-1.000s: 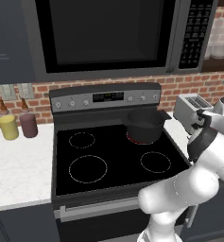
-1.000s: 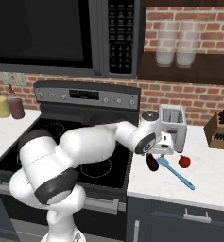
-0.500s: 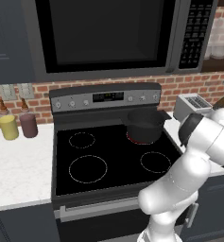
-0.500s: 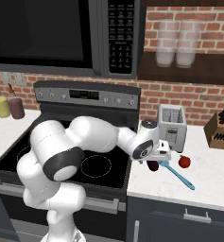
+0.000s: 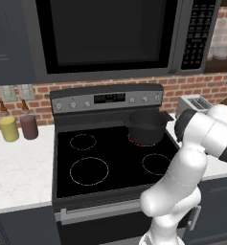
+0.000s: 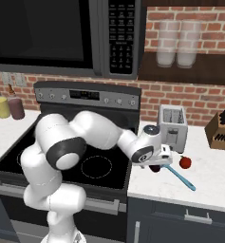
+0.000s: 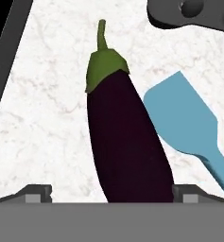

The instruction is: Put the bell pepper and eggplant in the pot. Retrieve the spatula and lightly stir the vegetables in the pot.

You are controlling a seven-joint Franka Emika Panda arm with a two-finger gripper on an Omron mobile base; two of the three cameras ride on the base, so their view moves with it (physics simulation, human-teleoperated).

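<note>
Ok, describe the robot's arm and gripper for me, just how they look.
The arm is glossy white, built of thick rounded segments with dark grey, nearly black bands at the joints. No loose cables show on it. The gripper sits on a rounded white wrist with a dark round cap and looks pale and blocky. In the hand view its fingertips are small, grey and squared off.

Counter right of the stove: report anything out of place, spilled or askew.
Nothing stands out. The eggplant, spatula and bell pepper lie loose on the counter near the toaster; nothing looks spilled or damaged.
</note>
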